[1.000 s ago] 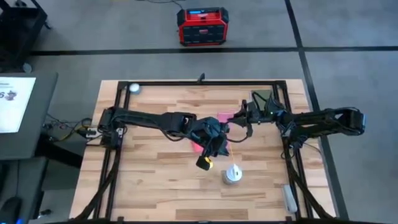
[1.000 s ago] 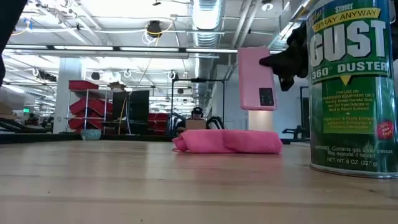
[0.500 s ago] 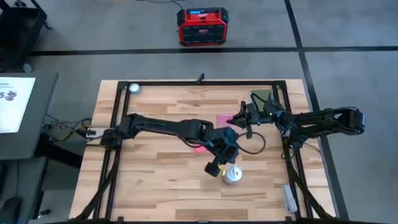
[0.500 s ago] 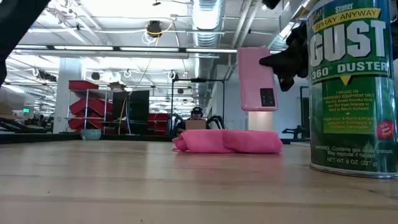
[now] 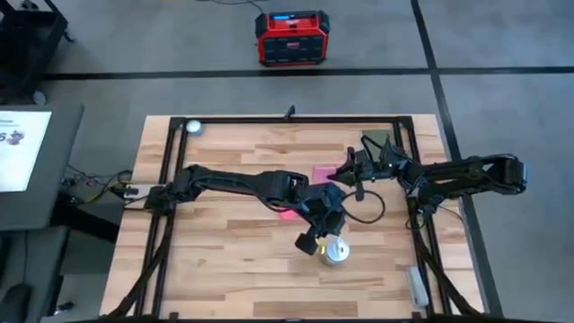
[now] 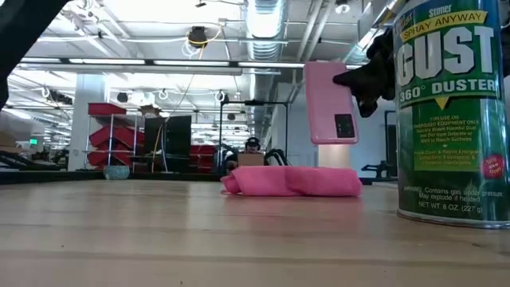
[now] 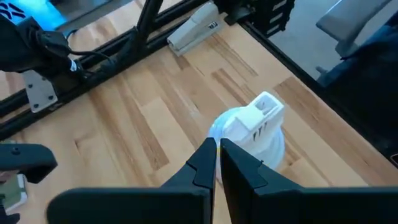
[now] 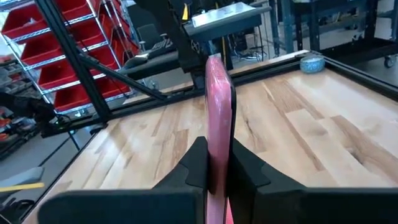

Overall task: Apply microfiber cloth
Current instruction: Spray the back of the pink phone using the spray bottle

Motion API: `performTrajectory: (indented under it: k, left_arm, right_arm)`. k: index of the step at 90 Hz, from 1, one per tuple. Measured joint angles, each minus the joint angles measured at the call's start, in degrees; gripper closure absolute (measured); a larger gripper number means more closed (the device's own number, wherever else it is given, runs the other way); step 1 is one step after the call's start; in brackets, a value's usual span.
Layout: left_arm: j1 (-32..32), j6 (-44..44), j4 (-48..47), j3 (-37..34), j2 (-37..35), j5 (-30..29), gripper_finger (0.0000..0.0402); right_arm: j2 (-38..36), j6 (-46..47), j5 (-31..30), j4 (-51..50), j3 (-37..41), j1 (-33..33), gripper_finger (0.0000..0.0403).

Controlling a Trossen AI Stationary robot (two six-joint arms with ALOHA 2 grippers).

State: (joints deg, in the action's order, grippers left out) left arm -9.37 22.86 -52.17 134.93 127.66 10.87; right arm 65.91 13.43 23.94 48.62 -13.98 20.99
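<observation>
Fingers on our right gripper (image 8: 217, 165) are clamped on the pink phone (image 8: 219, 118), holding it upright off the table. Left gripper (image 7: 217, 155) is pinched closed with nothing in it, right over the duster can (image 7: 249, 134). Microfiber cloth (image 6: 293, 181) lies crumpled on the table (image 5: 224, 251) under the phone.
</observation>
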Motion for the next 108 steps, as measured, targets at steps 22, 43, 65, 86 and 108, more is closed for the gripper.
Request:
performTrajectory:
  k: [22,43,65,86,108]
  left_arm:
    - [0.03,0.05,0.38,0.00,0.00,0.02,0.0402]
    - [-0.02,0.05,0.47,-0.07,0.00,0.07,0.0402]
    - [-0.26,0.27,0.38,-0.09,0.00,0.09,0.0402]
    - [-0.26,0.28,0.44,-0.09,0.00,0.04,0.0402]
    - [-0.26,0.48,0.50,-0.09,0.00,-0.58,0.0402]
  right_arm:
    - [0.00,0.02,0.00,-0.07,0.00,0.02,0.0389]
    - [0.00,0.03,-0.01,-0.41,0.00,0.94,0.0389]
    - [0.00,0.04,0.00,-1.86,0.83,1.26,0.0389]
    - [0.00,0.09,-0.02,-1.51,1.38,0.52,0.0389]
    - [0.00,0.20,-0.02,-1.55,1.38,0.24,0.0389]
